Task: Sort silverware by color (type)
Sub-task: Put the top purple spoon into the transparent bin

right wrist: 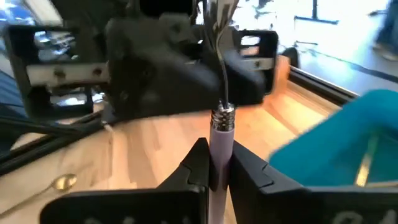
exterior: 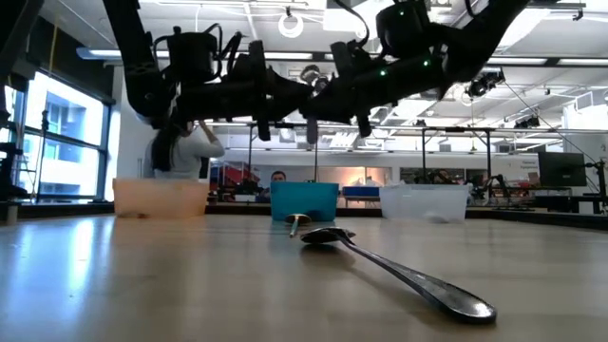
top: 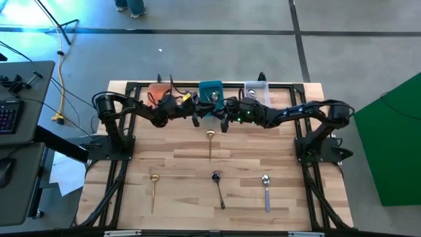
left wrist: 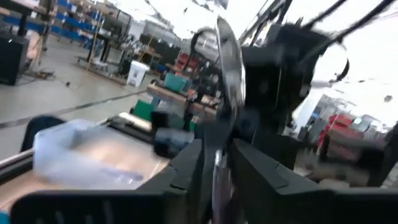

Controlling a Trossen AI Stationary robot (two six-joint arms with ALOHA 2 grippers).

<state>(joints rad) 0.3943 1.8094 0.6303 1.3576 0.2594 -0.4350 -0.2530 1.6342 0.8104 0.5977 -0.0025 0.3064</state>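
Above the teal bin (top: 211, 89) — right gripper (right wrist: 216, 167) clamped on lavender-handled spoon (right wrist: 220, 134); left gripper (left wrist: 216, 163) slightly apart around its neck.

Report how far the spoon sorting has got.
Done: something gold lies in the teal bin. In hand: the right gripper clamps a lavender-handled spoon, meeting the left gripper in the air. Left on the table: a gold spoon nearest the teal bin, a second gold spoon, a dark spoon, another lavender-handled spoon.
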